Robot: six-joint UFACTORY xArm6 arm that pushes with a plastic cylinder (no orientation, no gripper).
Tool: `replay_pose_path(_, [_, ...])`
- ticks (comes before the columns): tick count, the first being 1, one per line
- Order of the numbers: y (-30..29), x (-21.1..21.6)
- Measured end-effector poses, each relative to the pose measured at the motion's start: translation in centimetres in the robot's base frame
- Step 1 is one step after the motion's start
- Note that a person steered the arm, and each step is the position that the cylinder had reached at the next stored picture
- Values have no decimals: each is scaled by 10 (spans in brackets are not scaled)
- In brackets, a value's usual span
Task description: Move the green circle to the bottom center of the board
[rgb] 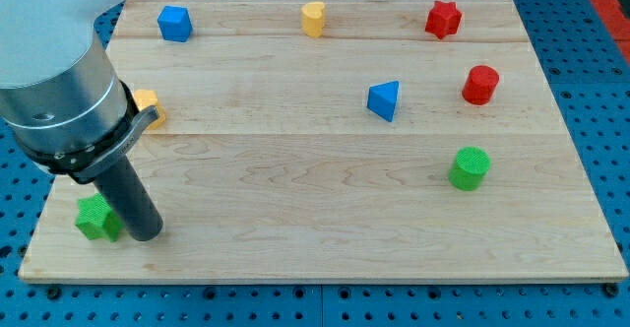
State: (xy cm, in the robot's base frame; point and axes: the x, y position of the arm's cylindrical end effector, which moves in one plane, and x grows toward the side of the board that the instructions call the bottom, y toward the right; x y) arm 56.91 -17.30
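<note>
We record a pale wooden board (325, 199) resting on a blue perforated surface (591, 71). Our arm ends in a dark rod with no fingers to spread or press together, so no grasping state applies. Our tip (146, 234) stands near the board's bottom-left corner in the view, touching or just beside the right face of a green star-like block (94, 218); we cannot tell whether there is contact. The arm's grey cylindrical body (64, 100) enters from the view's top left and partly hides a small yellow-orange block (148, 103) at the left edge, whose shape we cannot make out.

The green circle, a short green cylinder block (470, 167), sits in the right part of the board, a little below mid-height, well apart from our tip. Above it is a red cylinder block (480, 85), and up and to its left a blue triangular block (385, 100). Along the view's top edge we note, from left to right, a blue block of angular outline (174, 23), a yellow heart-shaped block (313, 19) and a red star-shaped block (443, 19).
</note>
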Motion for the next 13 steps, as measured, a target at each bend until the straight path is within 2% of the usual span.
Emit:
replay_pose_path(1, [26, -7])
replay_pose_path(2, [67, -75])
replay_pose_path(3, [92, -126])
replay_pose_path(4, [166, -153])
replay_pose_path(5, [302, -148])
replay_pose_path(6, [375, -123])
replay_pose_path(7, [378, -81])
replay_pose_path(9, [236, -66])
replay_pose_path(10, [198, -72])
replay_pose_path(11, [187, -38])
replay_pose_path(12, [166, -32])
replay_pose_path(13, [137, -69])
